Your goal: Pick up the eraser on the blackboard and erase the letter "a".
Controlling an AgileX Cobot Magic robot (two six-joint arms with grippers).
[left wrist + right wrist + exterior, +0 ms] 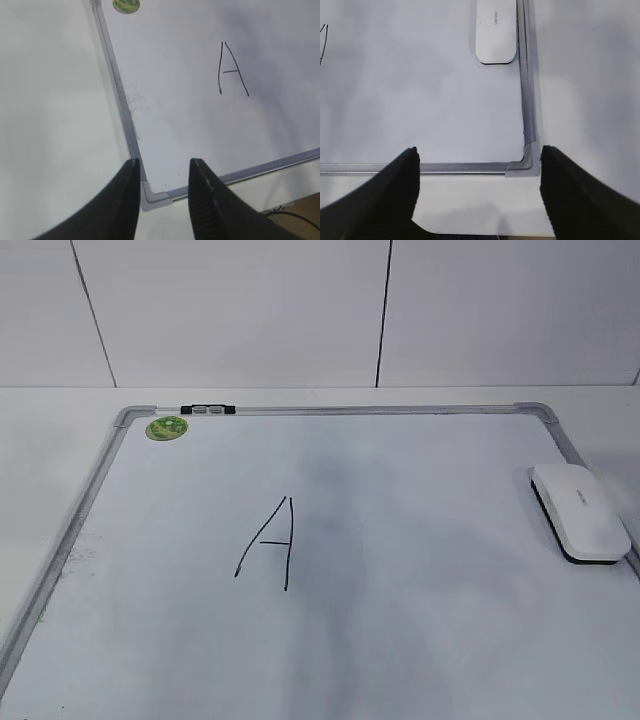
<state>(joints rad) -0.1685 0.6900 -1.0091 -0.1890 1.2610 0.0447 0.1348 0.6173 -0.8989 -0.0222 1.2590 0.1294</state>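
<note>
Open right fingers [477, 192] above blackboard [420, 110] corner, eraser [495, 31] lengthwise along right frame

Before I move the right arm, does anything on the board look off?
Only a capital "A" is on the blackboard; no lowercase "a" shows. Faint grey smudging sits near the board's left edge. The eraser lies flat by the right frame, undamaged.

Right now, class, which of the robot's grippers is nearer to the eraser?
Right. The right gripper hangs open over the board's near right corner, with the eraser just ahead along that edge. The left gripper sits at the near left corner, across the board.
</note>
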